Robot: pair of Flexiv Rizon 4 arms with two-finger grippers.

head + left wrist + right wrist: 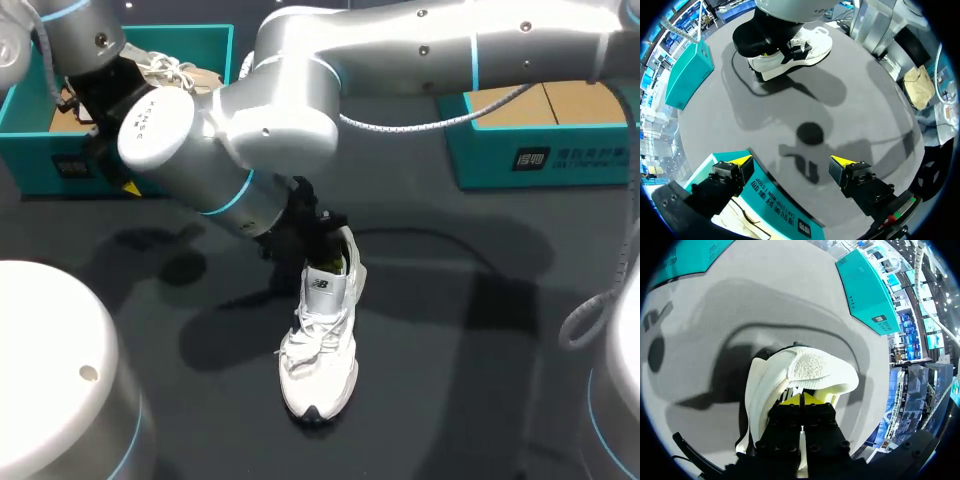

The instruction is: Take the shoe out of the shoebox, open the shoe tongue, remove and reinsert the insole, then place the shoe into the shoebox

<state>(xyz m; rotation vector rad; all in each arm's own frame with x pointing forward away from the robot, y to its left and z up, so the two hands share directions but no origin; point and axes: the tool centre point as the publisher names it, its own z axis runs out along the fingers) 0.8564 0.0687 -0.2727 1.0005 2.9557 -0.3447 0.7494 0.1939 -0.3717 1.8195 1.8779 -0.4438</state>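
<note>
While the white shoe [320, 345] stands upright on the dark table [450, 380], near its middle with the toe toward the robot and outside both boxes, the right gripper [802, 399] reaches down into its heel opening. Its two yellow tips are pressed together just inside the padded collar. I cannot tell whether anything thin is caught between them. The right arm crosses over from the far right to get there.

Well apart from the shoe, the left gripper [791, 162] hangs above the near wall of the teal shoebox [40, 130] at the far left. Its fingers are spread wide with nothing between them. A second shoe [170, 68] with white laces lies in that box. The other teal box [540, 150], brown inside, sits at the far right.
</note>
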